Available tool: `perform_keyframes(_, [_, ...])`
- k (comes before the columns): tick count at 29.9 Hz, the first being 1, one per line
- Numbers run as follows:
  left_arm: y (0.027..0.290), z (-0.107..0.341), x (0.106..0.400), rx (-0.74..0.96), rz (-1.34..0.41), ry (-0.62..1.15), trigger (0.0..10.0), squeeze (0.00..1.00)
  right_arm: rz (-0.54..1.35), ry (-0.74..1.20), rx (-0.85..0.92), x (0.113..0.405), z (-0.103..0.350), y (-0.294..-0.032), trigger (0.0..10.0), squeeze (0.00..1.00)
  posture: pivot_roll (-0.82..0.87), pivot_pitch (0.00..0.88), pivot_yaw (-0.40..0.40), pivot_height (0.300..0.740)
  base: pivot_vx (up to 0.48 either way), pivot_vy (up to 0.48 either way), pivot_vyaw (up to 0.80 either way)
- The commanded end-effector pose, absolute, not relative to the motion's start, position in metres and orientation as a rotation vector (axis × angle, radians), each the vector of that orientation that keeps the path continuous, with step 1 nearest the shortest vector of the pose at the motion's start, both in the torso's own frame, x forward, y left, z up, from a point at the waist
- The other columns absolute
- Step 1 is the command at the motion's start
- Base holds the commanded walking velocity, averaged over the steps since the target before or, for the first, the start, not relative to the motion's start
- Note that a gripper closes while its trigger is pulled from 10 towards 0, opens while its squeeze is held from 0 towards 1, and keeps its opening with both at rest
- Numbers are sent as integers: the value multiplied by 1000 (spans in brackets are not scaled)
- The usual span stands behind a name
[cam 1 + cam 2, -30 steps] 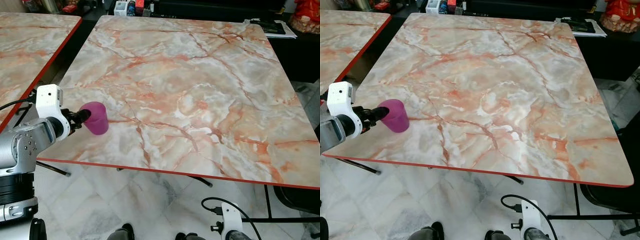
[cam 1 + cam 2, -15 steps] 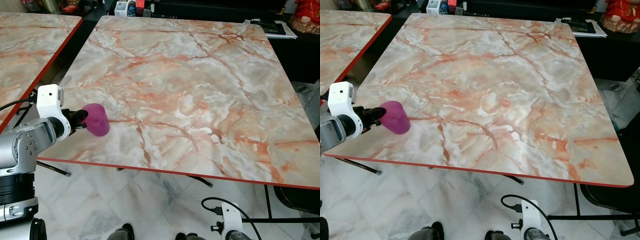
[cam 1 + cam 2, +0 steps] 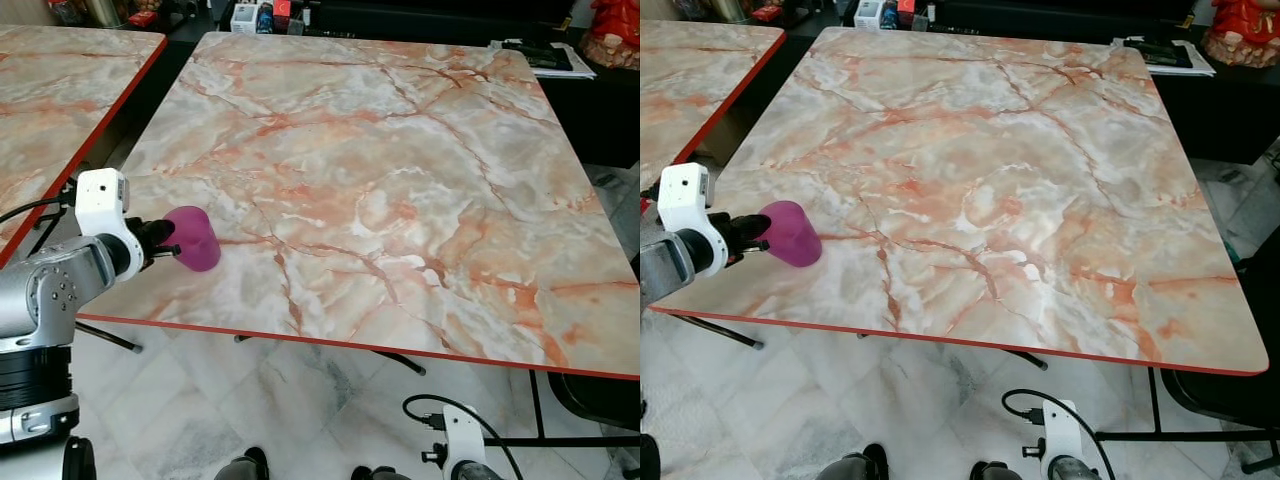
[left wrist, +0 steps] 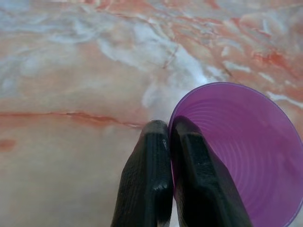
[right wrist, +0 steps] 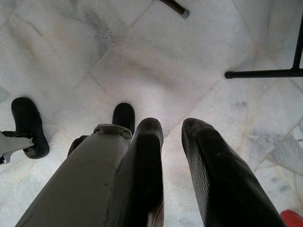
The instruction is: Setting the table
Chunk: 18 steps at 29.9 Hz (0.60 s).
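A purple plastic cup (image 3: 197, 240) lies tilted on its side low over the near left corner of the marble table (image 3: 400, 150), its mouth turned toward my left arm. My left gripper (image 3: 165, 238) is shut on the cup's rim. In the left wrist view one finger (image 4: 199, 161) sits inside the cup (image 4: 241, 156) and the other outside, pinching the wall. Whether the cup touches the tabletop cannot be made out. My right gripper (image 5: 173, 130) hangs idle above the floor with a gap between its fingers.
A second marble table (image 3: 50, 90) with a red edge stands to the left across a narrow gap. Papers and a dark tray (image 3: 545, 55) lie at the far right corner. Small items (image 3: 255, 15) crowd the far edge. Black table legs (image 5: 265, 73) cross the tiled floor below.
The left gripper has held the cup nearly in place over the table, and the cup's tilt has hardly changed. The right arm has stayed still.
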<state>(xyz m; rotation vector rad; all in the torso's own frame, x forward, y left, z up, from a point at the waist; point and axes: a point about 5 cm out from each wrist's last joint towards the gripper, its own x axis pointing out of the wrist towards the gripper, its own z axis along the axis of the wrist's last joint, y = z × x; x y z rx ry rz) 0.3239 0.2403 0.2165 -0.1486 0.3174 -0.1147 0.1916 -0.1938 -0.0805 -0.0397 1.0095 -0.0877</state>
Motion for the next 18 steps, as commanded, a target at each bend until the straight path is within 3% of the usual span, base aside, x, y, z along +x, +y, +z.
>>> perform_keyframes(1, [241, 217, 323, -132, -82, 275, 0, 0, -105, 1028, -26, 185, -83, -196, 10000, 0, 58, 176, -46, 736, 0, 0, 0])
perform_keyframes(3, [241, 225, 327, -168, -40, 171, 0, 0, -107, 1025, -24, 185, -83, -196, 10000, 0, 62, 176, -48, 736, 0, 0, 0])
perform_keyframes(4, [237, 233, 328, -138, -24, 83, 3098, 0, -111, 1021, -21, 185, -83, -197, 10000, 0, 64, 173, -52, 736, 0, 0, 0])
perform_keyframes(5, [232, 239, 329, -131, -31, 11, 10000, 0, -114, 1018, -19, 185, -83, -197, 10000, 0, 65, 174, -54, 736, 0, 0, 0])
perform_keyframes(6, [222, 248, 329, -136, -20, -130, 10000, 0, -120, 1017, -18, 185, -83, -198, 10000, 0, 60, 169, -55, 736, 0, 0, 0])
perform_keyframes(8, [221, 248, 329, -134, -13, -144, 10000, 0, -120, 1017, -18, 185, -83, -198, 10000, 0, 60, 169, -55, 736, 0, 0, 0])
perform_keyframes(11, [217, 245, 328, 73, 68, -212, 10000, 0, -128, 1002, -8, 185, -83, -199, 10000, 0, 48, 165, -52, 736, 0, 0, 0])
perform_keyframes(18, [220, 238, 327, 37, 55, -264, 10000, 0, -143, 993, 10, 185, -83, -197, 10000, 0, 37, 166, -43, 736, 0, 0, 0])
